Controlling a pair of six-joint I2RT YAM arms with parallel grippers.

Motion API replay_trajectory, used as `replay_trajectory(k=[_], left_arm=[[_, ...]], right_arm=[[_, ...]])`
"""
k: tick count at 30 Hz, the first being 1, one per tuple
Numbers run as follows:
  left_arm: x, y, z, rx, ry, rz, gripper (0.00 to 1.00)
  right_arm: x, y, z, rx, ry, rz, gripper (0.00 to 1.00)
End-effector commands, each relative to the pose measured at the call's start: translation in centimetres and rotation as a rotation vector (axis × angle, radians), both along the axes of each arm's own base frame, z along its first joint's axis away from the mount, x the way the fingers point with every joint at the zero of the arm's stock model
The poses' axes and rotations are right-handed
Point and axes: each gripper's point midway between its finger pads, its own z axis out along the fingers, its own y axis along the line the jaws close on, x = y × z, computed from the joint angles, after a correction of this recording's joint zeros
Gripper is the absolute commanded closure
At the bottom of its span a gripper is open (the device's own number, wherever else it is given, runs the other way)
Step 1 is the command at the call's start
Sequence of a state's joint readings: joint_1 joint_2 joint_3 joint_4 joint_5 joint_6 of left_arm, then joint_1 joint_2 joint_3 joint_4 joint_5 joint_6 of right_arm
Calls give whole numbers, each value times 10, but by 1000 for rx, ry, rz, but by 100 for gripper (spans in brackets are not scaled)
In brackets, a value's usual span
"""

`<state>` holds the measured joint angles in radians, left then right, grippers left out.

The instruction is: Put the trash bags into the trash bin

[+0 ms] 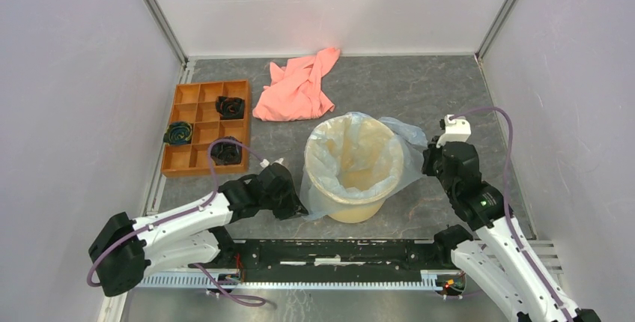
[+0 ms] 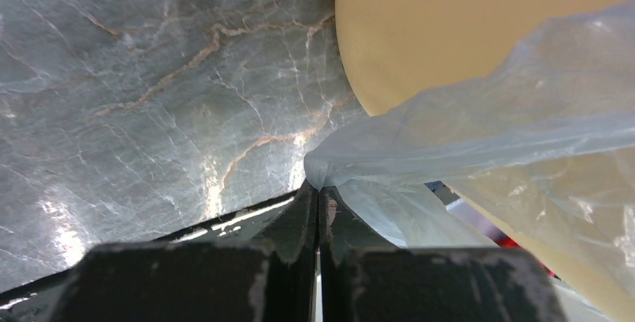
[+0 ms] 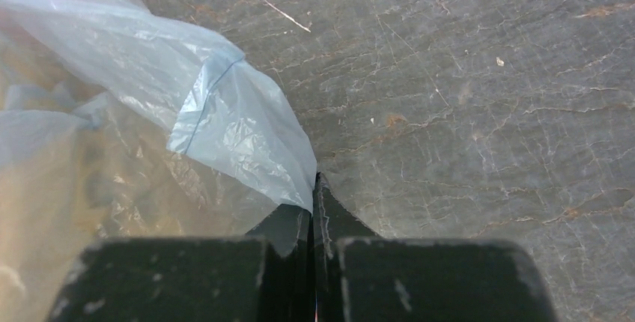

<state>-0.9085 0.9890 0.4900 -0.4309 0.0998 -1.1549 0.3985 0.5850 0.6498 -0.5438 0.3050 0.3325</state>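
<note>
Biggest thing here is the grey marbled tabletop (image 1: 419, 90), and the cream trash bin (image 1: 361, 210) stands upright on it, so I'll place everything off the bin.

The trash bag (image 1: 329, 153) is already in the bin: thin bluish film lining the inside, its mouth folded out over the rim all the way round. The extra film hangs down the bin's left wall to the tabletop and flares out past the rim on the far right side.

Behind the bin and a bit left there's a salmon-pink cloth (image 1: 296, 93) lying crumpled, well apart from it. Further left of the bin sits an orange compartment tray (image 1: 196, 159).

The left end effector (image 2: 317, 195) is low down just beside the bin's left wall, near its base. In its wrist view the fingers are pressed together with a fold of the bag's loose skirt pinched at the tips, so it's clamped on the film.

The right end effector (image 3: 313, 187) is just off the bin's right side, about rim level. Same deal: fingers closed, with the bag's edge nipped between them where the film comes to a point.

Smallest stuff: three dark bundles (image 1: 231, 106) in separate compartments of the tray. I can't tell what they are.
</note>
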Motion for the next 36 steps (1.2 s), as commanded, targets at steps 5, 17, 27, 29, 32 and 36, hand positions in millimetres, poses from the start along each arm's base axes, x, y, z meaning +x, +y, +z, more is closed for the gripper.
replay_trajectory(k=[5,17,27,29,32,36], left_arm=[[16,11,-25,73,-49,81,98],[29,21,-23,106,-117,130,93],[35,23,0,60,-197,136,86],[34,20,0,52,-193,122,86],[34,16,-3,53,-191,96,85],[33,15,-8,76,-178,76,85]], right_arm=[[14,4,-49,-48,47,9,99],[-5,31,-91,-24,272,164,69],[-34,-25,49,-182,169,23,24],[-26,-12,90,-183,76,122,24],[-8,39,129,-129,-41,393,22],[-5,124,150,74,-64,719,22]])
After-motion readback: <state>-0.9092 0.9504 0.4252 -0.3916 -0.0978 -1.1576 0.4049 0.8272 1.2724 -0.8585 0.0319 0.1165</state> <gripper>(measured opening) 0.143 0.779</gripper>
